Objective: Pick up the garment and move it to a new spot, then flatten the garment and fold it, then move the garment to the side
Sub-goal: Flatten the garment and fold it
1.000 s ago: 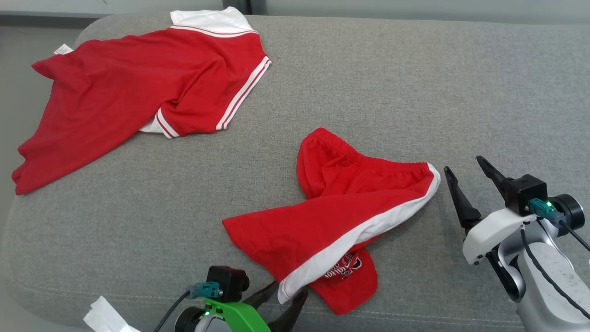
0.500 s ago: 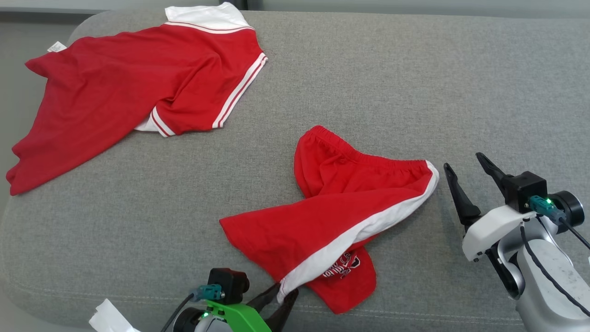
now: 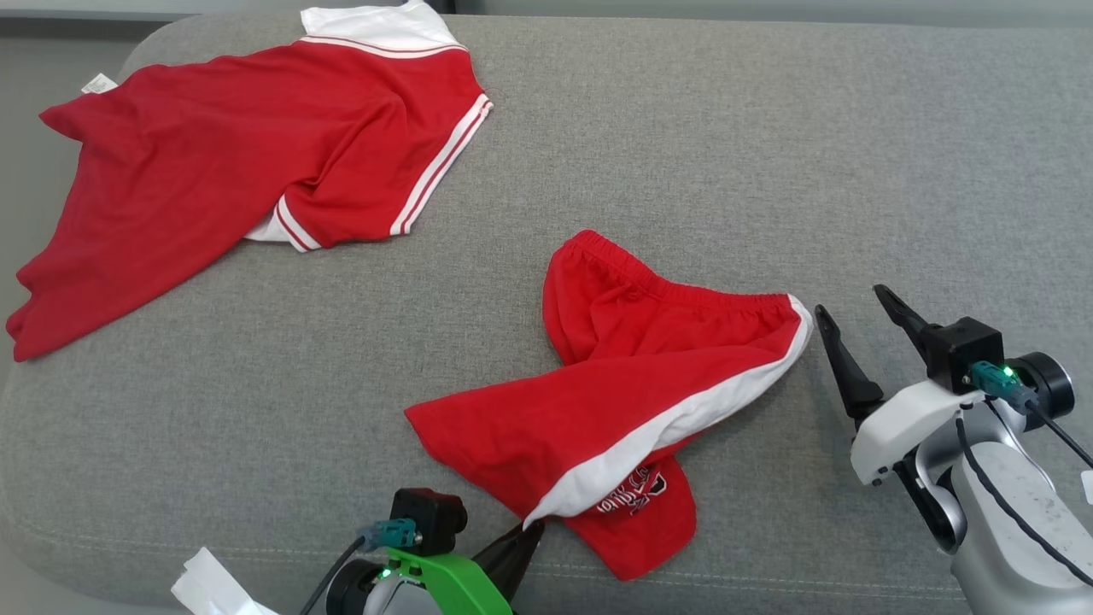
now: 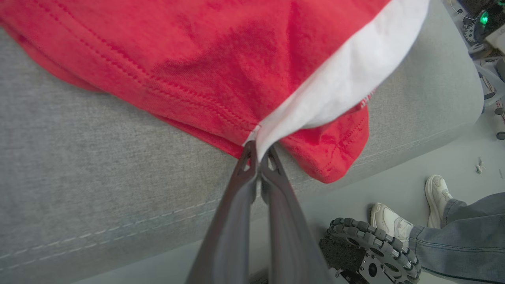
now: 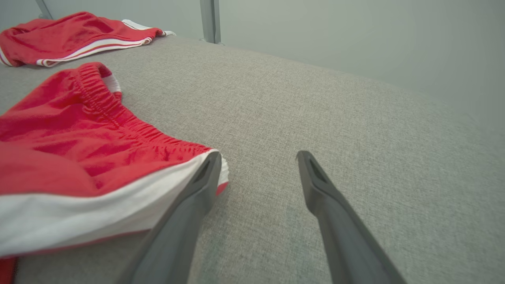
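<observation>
One corner gripped, nothing more: left gripper [image 3: 531,528] pinched shut on the white-striped hem of the red shorts [image 3: 649,401], crumpled near the front edge of the grey cushion [image 3: 768,171]; right gripper [image 3: 850,301] spread, empty, just beside the waistband; lift, move, flatten, fold and set-aside all remain.

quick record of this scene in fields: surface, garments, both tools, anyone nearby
surface: grey cushion
target garment: red shorts with a white side stripe, crumpled, near the front edge
other garment: red shirt with white trim, lying loosely at the far left
left tool: shut on the shorts' hem corner, where the white stripe ends
right tool: open, beside the waistband corner, holding nothing
bystander: person's shoes, seen in the left wrist view
</observation>
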